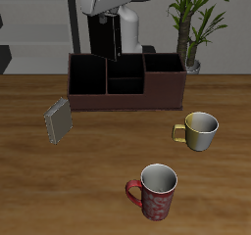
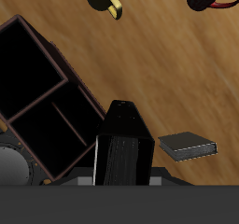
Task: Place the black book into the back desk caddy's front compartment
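The fingers (image 1: 119,45) are hanging just above the back desk caddy (image 1: 125,81), closed on the black book (image 1: 119,35), which is being held upright and clear of the surface (image 1: 108,170). In the exterior view the black book is showing as a narrow dark slab with a thin pale line along one edge, hanging straight down from the robot's white wrist over the caddy's middle cells. In the wrist view the black book (image 2: 124,153) is showing in the lower middle of the picture, plain black and ridged along its face, with the pale page edge showing as a light strip down one side; the fingers themselves are hidden behind it there.

The back desk caddy is sitting far back on the surface, a long, low, dark reddish-brown box with black insides split into several cells by thin partitions. In the wrist view the back desk caddy (image 2: 82,92) is lying just beside the held book, its open cells looking empty.

A grey book (image 1: 57,120) is lying on the surface nearer the front edge than the caddy. A yellow mug (image 1: 199,130) and a red patterned mug (image 1: 155,191) are standing well apart from the caddy, nearer the front edge. A potted plant (image 1: 191,23) is standing at the back.
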Tool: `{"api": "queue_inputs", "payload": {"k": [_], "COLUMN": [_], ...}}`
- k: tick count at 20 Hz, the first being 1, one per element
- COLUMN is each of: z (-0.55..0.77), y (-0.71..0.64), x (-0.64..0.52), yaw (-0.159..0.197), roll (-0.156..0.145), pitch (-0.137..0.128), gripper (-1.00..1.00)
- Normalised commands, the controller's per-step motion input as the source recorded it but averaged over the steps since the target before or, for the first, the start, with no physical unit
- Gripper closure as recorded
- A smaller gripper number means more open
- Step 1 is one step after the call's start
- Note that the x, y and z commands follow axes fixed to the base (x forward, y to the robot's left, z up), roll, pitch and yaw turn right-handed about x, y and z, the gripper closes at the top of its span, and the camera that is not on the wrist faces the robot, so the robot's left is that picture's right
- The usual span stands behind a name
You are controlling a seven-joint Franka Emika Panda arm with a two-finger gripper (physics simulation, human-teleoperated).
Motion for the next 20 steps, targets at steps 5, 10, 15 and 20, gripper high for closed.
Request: {"api": "queue_inputs", "payload": {"k": [5,10,15,20], "z": [-0.06,-0.05,-0.2,-0.15], "y": [0.11,0.17,0.15,0.1], "x": [-0.06,0.03,-0.01,-0.03], "yaw": [0.115,0.12,0.117,0.071], "roll": [-0.016,-0.023,-0.007,-0.017], "pitch": [0.008,-0.002,0.035,0.027], "gripper": [1.0,1.0,1.0,1.0]}}
